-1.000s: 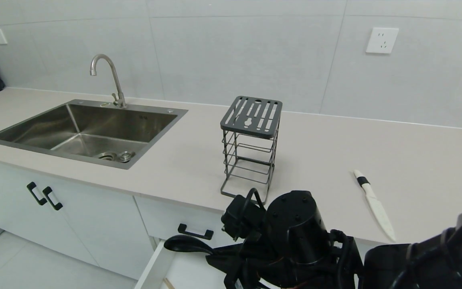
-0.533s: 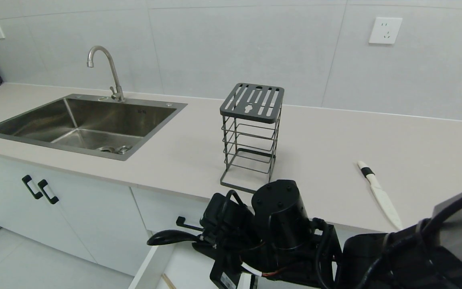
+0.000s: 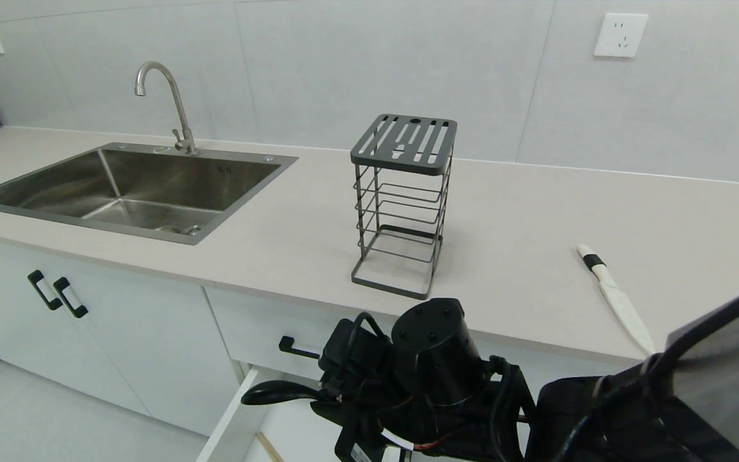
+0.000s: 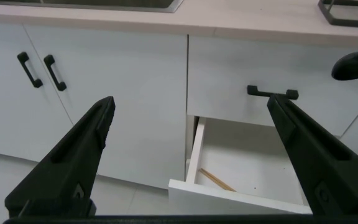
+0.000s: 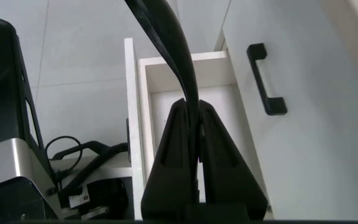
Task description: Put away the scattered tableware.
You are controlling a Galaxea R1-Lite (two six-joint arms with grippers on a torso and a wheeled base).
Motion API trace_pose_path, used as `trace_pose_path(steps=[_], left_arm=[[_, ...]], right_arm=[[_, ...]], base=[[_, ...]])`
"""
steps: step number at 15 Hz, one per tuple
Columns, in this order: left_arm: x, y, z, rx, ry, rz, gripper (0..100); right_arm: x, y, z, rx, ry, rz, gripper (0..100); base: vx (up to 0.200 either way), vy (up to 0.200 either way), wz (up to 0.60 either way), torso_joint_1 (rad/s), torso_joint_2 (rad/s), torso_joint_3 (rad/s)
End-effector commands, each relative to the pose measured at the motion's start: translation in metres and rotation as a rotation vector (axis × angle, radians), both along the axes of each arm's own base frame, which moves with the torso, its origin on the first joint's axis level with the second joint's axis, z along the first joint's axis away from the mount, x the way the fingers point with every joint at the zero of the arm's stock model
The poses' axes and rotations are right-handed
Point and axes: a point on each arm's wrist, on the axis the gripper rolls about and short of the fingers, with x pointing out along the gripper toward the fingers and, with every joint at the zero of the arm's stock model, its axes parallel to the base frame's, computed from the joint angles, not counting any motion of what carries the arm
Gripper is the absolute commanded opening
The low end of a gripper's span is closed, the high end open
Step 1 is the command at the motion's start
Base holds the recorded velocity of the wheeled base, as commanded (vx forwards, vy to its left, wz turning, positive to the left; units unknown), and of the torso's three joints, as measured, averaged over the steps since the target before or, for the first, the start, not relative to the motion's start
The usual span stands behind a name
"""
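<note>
My right gripper (image 5: 191, 115) is shut on the handle of a black spoon (image 5: 166, 37). The right gripper (image 3: 337, 398) holds the spoon (image 3: 273, 391) level in front of the cabinets, its bowl over the left wall of the open white drawer (image 3: 235, 423). From the right wrist, the drawer (image 5: 143, 124) lies below the spoon. My left gripper (image 4: 191, 106) is open and holds nothing; it faces the drawer (image 4: 194, 155), and the spoon's bowl (image 4: 356, 65) shows off to one side. A white knife (image 3: 616, 298) with a black band lies on the counter at the right.
A dark wire rack (image 3: 401, 205) stands mid-counter, near the front edge. The steel sink (image 3: 228, 205) with its tap (image 3: 164, 96) is at the left. A thin stick (image 4: 216, 180) lies inside the drawer. A black drawer handle (image 3: 299, 350) sits just above the open drawer.
The head camera has shifted, so the whole counter sits higher in the picture. Relative to the drawer handle, my right gripper with the spoon has moved a little left and down.
</note>
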Motion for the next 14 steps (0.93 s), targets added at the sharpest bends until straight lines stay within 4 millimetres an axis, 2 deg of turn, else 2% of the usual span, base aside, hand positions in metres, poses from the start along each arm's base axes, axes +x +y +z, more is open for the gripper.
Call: trace_pose_path(steps=[1,11,14], left_arm=[[0.0000,0.0000,0.0000,0.000,0.000,0.000,100],[0.0000,0.0000,0.0000,0.000,0.000,0.000,100],[0.0000,0.0000,0.0000,0.000,0.000,0.000,100]], right_arm=[[0.0005,0.0002,-0.0013,-0.002,0.003,-0.001,0],[0.0010,0.0022,-0.0066,-0.014,0.010,0.000,0],[0.0021,0.0028,-0.0087,-0.017,0.014,-0.002,0]], base=[[0.000,0.000,0.00,-0.207,0.46,0.256],[0.000,0.000,0.00,-0.198,0.48,0.272],[0.000,0.000,0.00,-0.075,0.20,0.126]])
